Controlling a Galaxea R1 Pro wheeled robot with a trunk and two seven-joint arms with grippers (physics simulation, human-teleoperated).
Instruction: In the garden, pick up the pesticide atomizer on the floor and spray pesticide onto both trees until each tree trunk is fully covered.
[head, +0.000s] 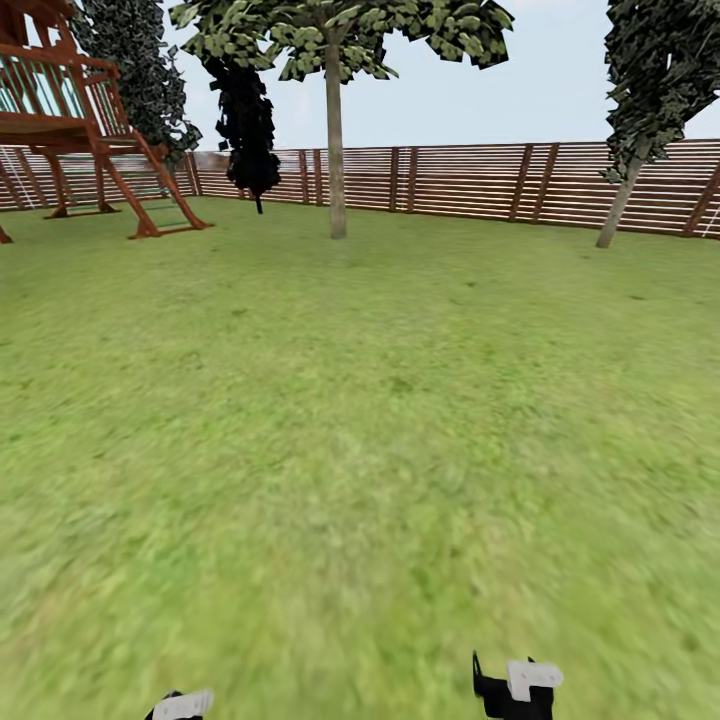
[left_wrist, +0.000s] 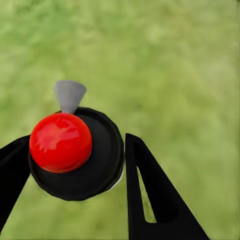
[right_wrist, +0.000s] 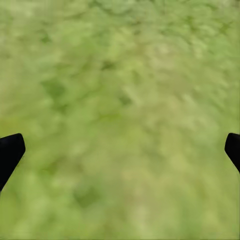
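Atomizer (left_wrist: 75, 152) is already picked up: left tool (left_wrist: 75, 185) holds it, fingers either side of the dark body, red top and grey nozzle facing the wrist camera, grass below. Right tool (right_wrist: 120, 150) spread wide, nothing in it; only its fingertips (right_wrist: 10, 152) show at the frame edges over lawn.

Step in hand, as I judge it: transit across the lawn (head: 360, 420) toward the trees, no spraying yet. Two pale trunks stand far off by the fence (head: 460, 180): one trunk (head: 336, 150) mid-fence, another trunk (head: 620, 205) leaning, near the lawn's far right corner. Dark shrub (head: 248, 130) and play frame (head: 90, 130) at the far left corner.

Next move calls for driving in close to the middle trunk, raising the left arm and pointing the nozzle at bark.

Room: open grass all the way, nothing in the path; fence sits close behind both trunks, so the far sides look tight.
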